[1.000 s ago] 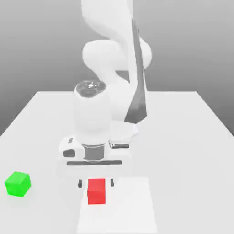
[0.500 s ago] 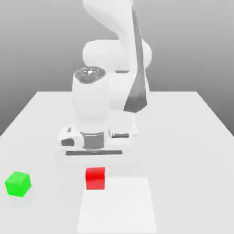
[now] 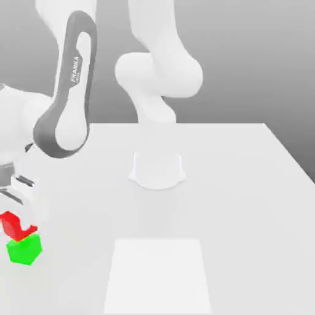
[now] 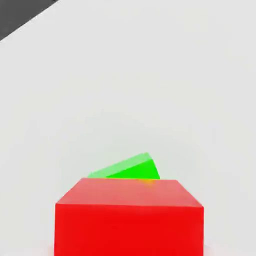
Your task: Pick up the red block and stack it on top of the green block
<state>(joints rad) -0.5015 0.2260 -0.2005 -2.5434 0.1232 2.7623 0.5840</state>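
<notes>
The red block (image 3: 9,223) hangs tilted at the exterior view's far left, right over the green block (image 3: 24,251), which rests on the white table (image 3: 240,184). Its lower edge is at the green block's top face; whether they touch is unclear. My gripper (image 3: 18,220) comes down from above and is shut on the red block, and the hand's white body covers part of it. In the hand view the red block (image 4: 129,220) sits close up, with a wedge of the green block (image 4: 132,169) showing just beyond it.
The arm's round base (image 3: 157,170) stands at the table's middle back, and the arm sweeps over toward the exterior view's left. A paler square patch (image 3: 159,277) lies on the table near the front edge.
The arm has swung from the table's middle to the exterior view's far left, carrying the red block off the pale patch to just above the green block.
</notes>
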